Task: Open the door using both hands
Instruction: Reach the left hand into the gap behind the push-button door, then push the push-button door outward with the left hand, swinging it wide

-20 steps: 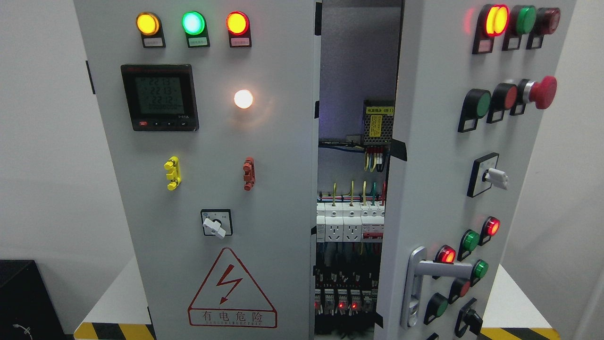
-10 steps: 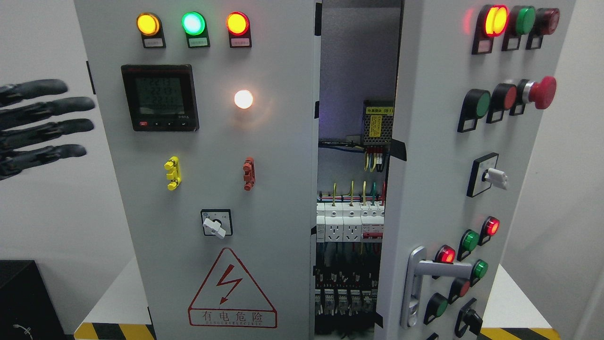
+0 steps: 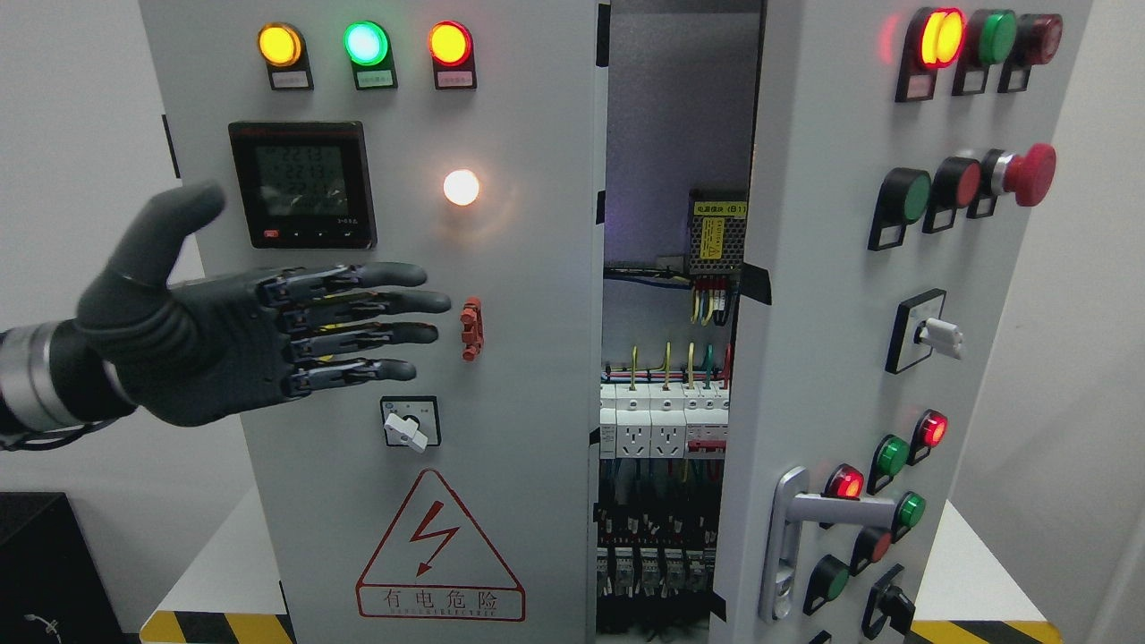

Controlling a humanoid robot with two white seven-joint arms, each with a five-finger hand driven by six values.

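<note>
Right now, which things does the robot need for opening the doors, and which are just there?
Needed for the job:
left hand, fingers spread, holding nothing
left door, shut
right door, part open
silver door handle

Just there:
meter screen
red mushroom button
warning triangle sticker
black box at the lower left
breakers inside

Cabinet stands on desk (image 3: 975,572). I see left door (image 3: 528,376) flat-on, right door (image 3: 814,295) swung ajar, wiring (image 3: 666,429) showing in the gap between. Left hand (image 3: 224,340) in front of left door, below meter (image 3: 302,184). Handle (image 3: 827,512) low on right door.
</note>
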